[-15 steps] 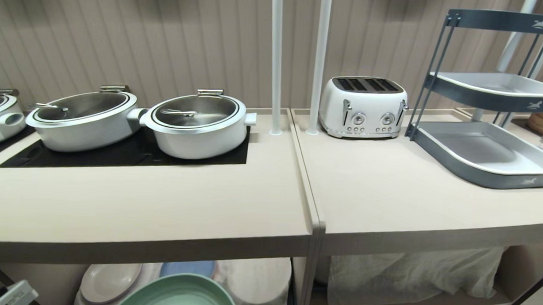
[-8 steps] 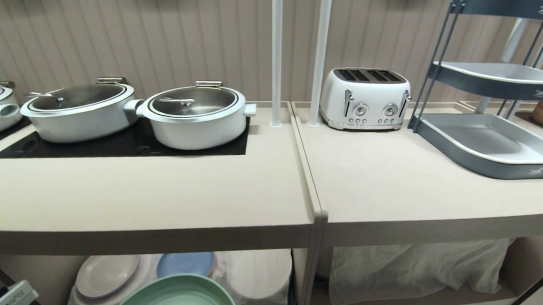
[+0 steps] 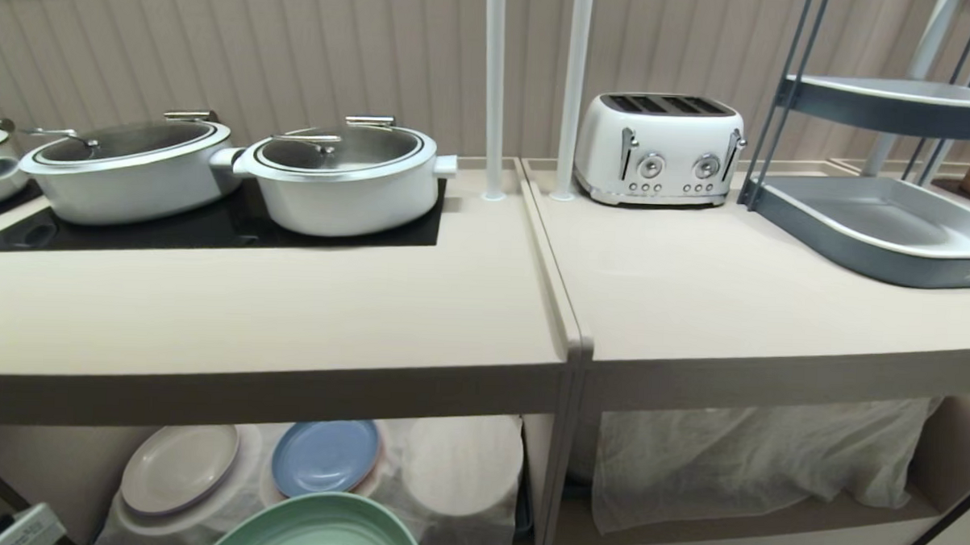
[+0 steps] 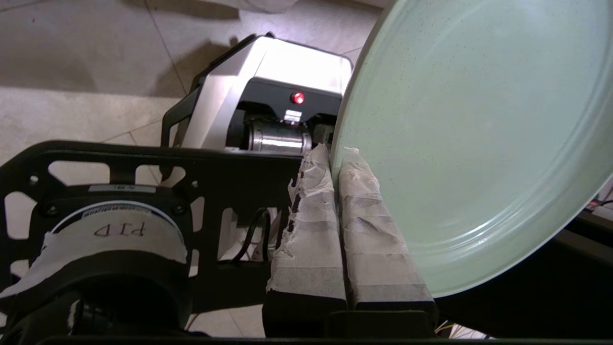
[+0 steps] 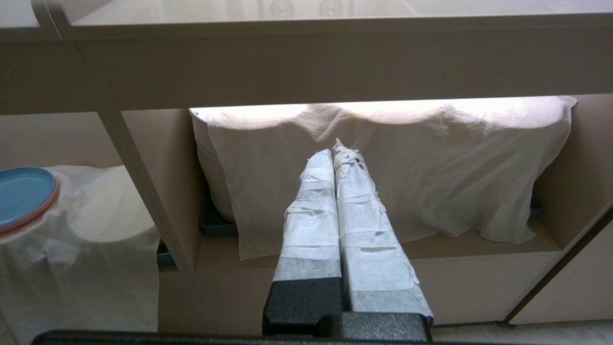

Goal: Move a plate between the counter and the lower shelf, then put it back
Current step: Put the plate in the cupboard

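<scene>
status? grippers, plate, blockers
Left gripper shut on plate rim, held below the counter edge. Right gripper shut, empty, parked facing the cloth. Nothing between plate and lower shelf.

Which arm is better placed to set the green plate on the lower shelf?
The left. Its gripper is already shut on the rim of the green plate, in front of the lower shelf. The right gripper is shut and empty, facing the neighbouring cloth-covered compartment.

Handwritten tape label point(image 4: 118, 230): "PID", seen upside down, on the left wrist mount.
Tray rack point(image 3: 890, 230): white horse emblems, no readable words.
</scene>
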Motion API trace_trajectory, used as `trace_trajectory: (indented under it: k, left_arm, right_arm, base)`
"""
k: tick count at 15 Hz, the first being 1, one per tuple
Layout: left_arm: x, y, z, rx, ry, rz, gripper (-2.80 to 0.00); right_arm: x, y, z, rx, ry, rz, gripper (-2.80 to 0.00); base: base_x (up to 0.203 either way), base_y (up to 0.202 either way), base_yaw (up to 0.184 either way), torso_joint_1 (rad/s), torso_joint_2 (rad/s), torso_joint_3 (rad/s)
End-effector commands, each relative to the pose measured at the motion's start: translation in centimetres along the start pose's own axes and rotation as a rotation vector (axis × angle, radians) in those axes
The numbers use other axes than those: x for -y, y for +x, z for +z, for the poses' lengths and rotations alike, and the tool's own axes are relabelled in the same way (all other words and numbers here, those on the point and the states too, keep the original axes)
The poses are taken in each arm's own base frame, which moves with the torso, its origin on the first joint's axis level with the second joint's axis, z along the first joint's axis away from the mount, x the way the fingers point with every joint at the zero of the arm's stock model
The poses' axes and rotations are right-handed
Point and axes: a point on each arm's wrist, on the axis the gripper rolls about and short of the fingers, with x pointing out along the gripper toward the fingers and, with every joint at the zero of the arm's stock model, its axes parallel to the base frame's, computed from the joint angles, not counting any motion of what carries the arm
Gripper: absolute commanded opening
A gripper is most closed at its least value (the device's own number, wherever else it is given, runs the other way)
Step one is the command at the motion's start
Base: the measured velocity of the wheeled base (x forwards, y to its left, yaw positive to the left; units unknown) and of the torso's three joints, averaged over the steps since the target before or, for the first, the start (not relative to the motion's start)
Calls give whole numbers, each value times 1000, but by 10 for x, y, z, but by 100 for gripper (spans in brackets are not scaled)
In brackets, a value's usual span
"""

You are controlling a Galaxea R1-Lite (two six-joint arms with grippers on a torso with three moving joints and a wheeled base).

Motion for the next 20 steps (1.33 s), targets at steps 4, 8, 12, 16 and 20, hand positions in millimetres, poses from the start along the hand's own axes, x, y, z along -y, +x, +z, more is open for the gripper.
trace_trajectory:
  k: [4,8,12,16,20]
  left_arm:
    - [-2,2,-2,-14,-4,15,-280]
    - [-3,3,-2,-22,-5,22,-280]
    - [-3,4,-3,-24,-5,26,-280]
    - [-4,4,-3,-25,-7,25,-280]
    - [-4,4,-3,-25,-7,25,-280]
  right_arm:
    - [0,0,0,0,0,-1,-280]
    - [0,0,0,0,0,-1,-280]
    - [0,0,0,0,0,-1,-280]
    - [0,0,0,0,0,-1,-280]
    - [0,0,0,0,0,-1,-280]
  base:
    - [0,0,0,-248,547,292]
    - [0,0,0,-231,528,290]
    - [0,0,0,-216,500,284]
    - [0,0,0,-194,484,285]
    - [0,0,0,-175,472,294]
